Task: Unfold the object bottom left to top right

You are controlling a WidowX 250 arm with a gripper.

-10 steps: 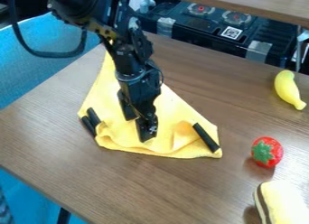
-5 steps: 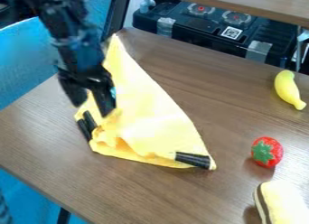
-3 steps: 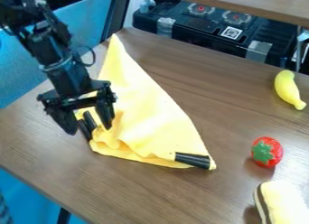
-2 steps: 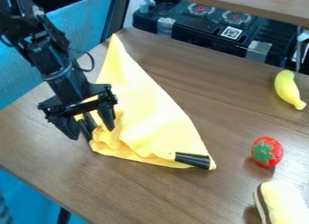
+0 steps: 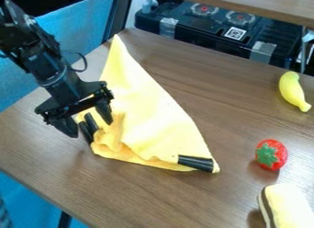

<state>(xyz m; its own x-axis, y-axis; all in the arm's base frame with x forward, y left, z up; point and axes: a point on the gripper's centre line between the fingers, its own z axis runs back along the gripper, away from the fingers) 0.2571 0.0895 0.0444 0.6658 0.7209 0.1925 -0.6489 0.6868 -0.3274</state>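
The black gripper [image 5: 93, 127] hangs over the left corner of the folded yellow cloth, its fingers spread wide on either side of that corner. The yellow cloth [image 5: 150, 123] lies as a rough triangle, one long point toward the back of the table and creases along its lower left part. Black strips [image 5: 88, 127] mark its left corner, between the fingers. Another black patch [image 5: 196, 162] is at its lower right corner.
On the brown table [image 5: 147, 199], a yellow banana [image 5: 292, 90] lies at the right, a red strawberry [image 5: 271, 154] below it, and a cream-and-brown toy [image 5: 286, 208] at the lower right corner. A dark stove-like box [image 5: 208, 27] stands behind the table.
From the cloth's middle, the gripper has moved left to its left corner and opened. The cloth's lower right corner has shifted slightly. Lately the gripper has moved a little to the left.
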